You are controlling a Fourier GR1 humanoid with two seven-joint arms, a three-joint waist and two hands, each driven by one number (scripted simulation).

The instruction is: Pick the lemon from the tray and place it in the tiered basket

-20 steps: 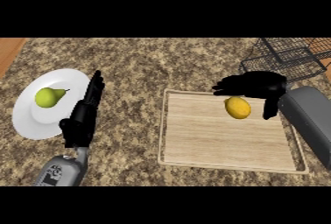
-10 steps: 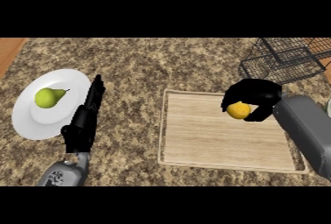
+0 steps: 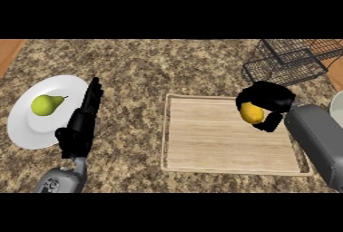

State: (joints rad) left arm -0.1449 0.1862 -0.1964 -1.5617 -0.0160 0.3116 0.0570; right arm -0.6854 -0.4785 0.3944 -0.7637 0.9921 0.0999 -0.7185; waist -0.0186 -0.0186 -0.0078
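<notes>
Lemon (image 3: 250, 113) looks light and slippery, and the right robot hand (image 3: 271, 95) curls round its middle above the tray (image 3: 221, 145).

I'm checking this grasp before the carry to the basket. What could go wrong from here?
1. The right robot hand curls round the lemon from above and the right. The lemon's left side is bare, so the round fruit might slip out onto the tray.
2. The tiered basket has a wire rim facing the hand. If carried low, the hand or lemon could catch on it.
</notes>
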